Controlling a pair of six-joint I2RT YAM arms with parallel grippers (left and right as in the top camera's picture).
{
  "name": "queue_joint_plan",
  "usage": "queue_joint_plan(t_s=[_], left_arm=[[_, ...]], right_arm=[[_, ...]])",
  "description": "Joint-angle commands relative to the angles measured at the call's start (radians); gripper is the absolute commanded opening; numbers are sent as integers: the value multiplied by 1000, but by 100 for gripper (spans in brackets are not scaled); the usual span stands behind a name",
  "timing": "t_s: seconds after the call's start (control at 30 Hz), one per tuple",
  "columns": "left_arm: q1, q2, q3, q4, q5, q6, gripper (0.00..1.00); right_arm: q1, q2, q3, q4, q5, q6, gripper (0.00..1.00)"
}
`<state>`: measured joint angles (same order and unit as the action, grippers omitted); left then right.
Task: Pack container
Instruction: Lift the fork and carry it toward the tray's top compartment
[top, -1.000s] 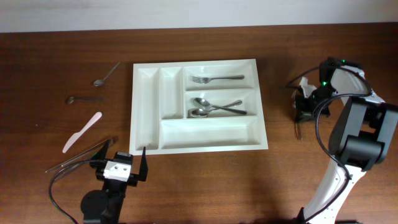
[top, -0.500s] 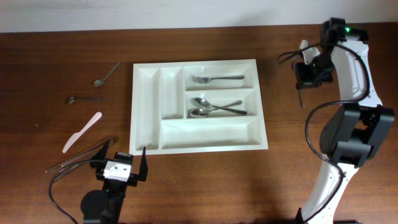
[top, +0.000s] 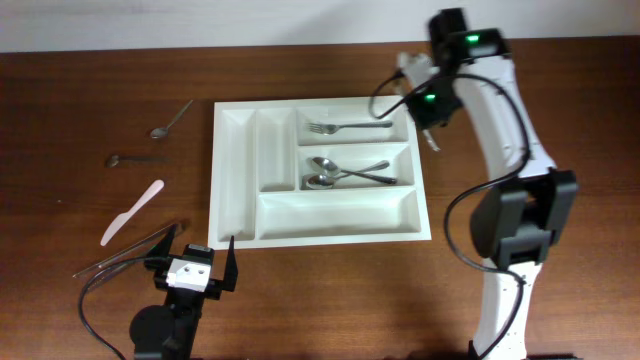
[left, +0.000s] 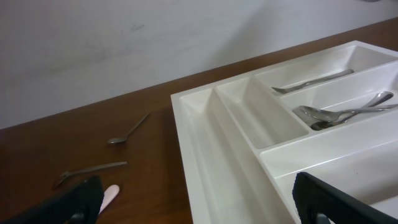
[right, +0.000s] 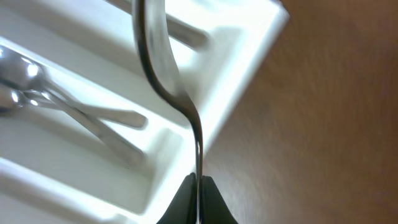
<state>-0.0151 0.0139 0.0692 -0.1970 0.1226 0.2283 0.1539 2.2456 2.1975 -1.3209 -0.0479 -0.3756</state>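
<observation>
Overhead view: one white container (top: 340, 215) sits mid on the worktop (top: 350, 290), with one fork (top: 350, 127) and two spoons (top: 345, 175) inside. The right fingers (right: 214, 208) are closed on one metal utensil (right: 168, 87); the left fingers (left: 336, 202) are wide apart, empty

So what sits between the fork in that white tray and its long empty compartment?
In the tray, two spoons with crossed handles lie between the fork and the long empty compartment. The overhead view shows it.
</observation>
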Motion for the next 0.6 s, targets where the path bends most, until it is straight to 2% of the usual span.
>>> queue_joint_plan(t_s=[0.0, 0.17, 0.27, 0.57], left_arm=[[-1, -8, -9, 3, 4, 1, 99], [-1, -8, -9, 3, 4, 1, 99], [-1, -8, -9, 3, 4, 2, 99], [-1, -8, -9, 3, 4, 1, 99]], right_arm=[[73, -8, 25, 37, 125, -39, 4], [144, -8, 25, 161, 230, -60, 4], [161, -8, 25, 223, 240, -119, 4], [165, 1, 24, 403, 243, -150, 4]])
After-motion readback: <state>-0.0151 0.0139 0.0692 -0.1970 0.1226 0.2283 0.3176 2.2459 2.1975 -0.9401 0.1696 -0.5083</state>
